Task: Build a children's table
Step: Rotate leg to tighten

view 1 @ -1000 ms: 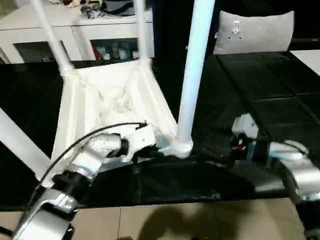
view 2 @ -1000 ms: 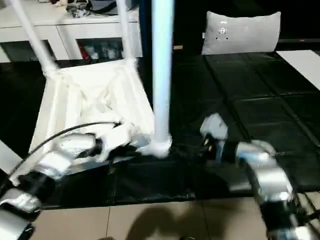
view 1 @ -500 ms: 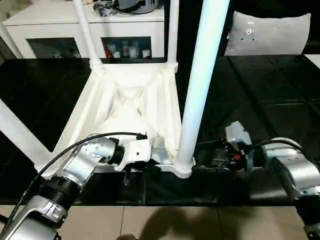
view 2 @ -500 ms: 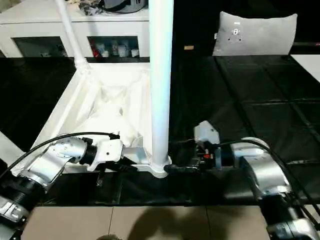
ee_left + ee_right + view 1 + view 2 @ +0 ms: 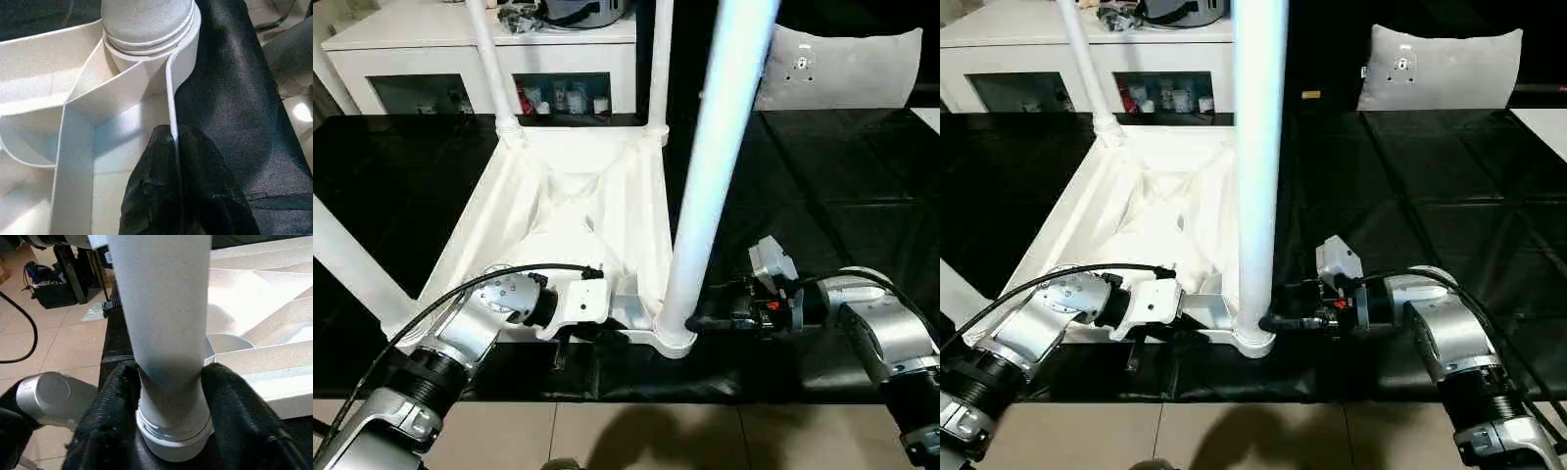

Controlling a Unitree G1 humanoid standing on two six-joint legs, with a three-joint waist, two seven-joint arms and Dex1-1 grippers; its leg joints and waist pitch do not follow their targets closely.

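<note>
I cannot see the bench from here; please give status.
Left gripper shut on table top rim. Right gripper fingers around near leg base. Nothing in the way.

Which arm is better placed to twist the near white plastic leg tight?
Right: its claw already straddles the long white plastic leg at its base, while the left claw pinches the white tabletop's rim.

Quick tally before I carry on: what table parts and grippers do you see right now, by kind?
Table tops: 1, upside down
Legs standing in corner sockets: 4 – near right, near left, far left, far right
Grippers: 2 – left gripper pinching the top's rim, right gripper around the near right leg's base
Total: 7
</note>
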